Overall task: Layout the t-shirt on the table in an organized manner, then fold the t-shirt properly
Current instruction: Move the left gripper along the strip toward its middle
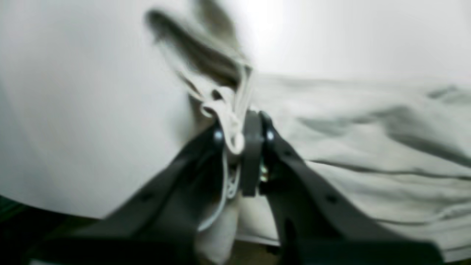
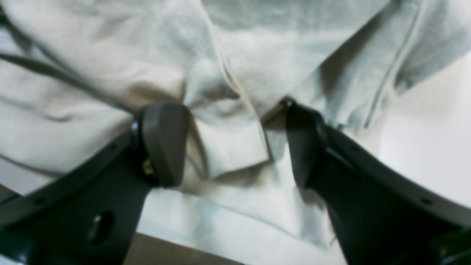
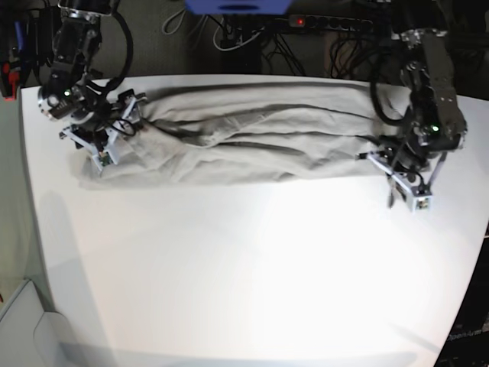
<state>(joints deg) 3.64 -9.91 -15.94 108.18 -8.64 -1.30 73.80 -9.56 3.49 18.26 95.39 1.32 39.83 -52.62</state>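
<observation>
Left gripper (image 1: 241,141) clamped on bunched t-shirt (image 3: 252,134) edge; right gripper (image 2: 235,143) jaws spread, straddling a folded corner. Shirt stretched between both across the table (image 3: 244,260).

Setting reads as a robotics lab or test bench — not a home. A large white table (image 3: 252,260) stands bare of furnishings. Beyond its far edge lie tangled cables (image 3: 252,38), a power strip (image 3: 328,23) with a lit red switch and a blue box (image 3: 237,6) — all on dark flooring.
</observation>
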